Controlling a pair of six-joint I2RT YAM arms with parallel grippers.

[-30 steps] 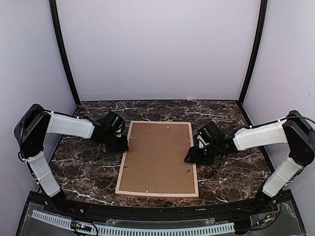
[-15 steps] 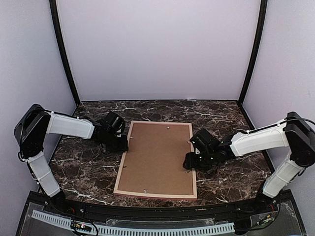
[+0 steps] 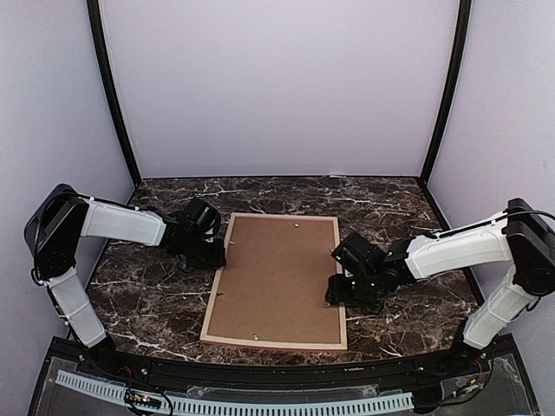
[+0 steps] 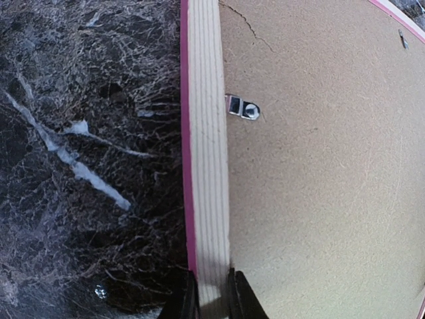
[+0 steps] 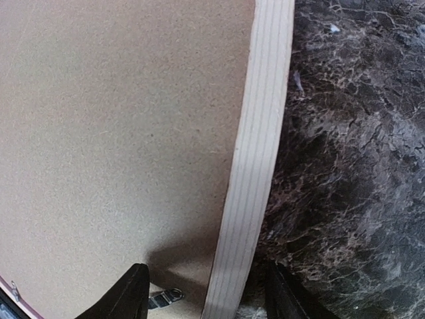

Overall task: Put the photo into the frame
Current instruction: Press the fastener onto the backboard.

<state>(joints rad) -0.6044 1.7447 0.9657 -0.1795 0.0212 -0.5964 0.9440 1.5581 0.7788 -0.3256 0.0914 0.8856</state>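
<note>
A pink-red rectangular wooden picture frame (image 4: pixel 207 166) lies face down at the middle of the dark marble-patterned table (image 3: pixel 147 303), its pale tan back uppermost. Its long axis runs from the near edge to the far edge, leaning slightly rightward at the far end. A flat brown fibreboard backing board (image 3: pixel 279 277) fills it, with a small silver metal clip (image 4: pixel 242 107) against the left rail.

The left arm rises from the near-left corner, bends at the elbow and stretches its white forearm rightward and down. The left gripper (image 3: pixel 211 256) sits on the frame's left rail toward the far end. Its fingers (image 4: pixel 180 302) pinch the rail from both sides, one over the table and one over the board.

The right arm mirrors this from the near-right corner, forearm reaching leftward and low. The right gripper (image 3: pixel 340 290) straddles the right rail about midway along. Its fingers (image 5: pixel 129 292) are spread wide, one above the board and one above the table, clear of the rail.
</note>
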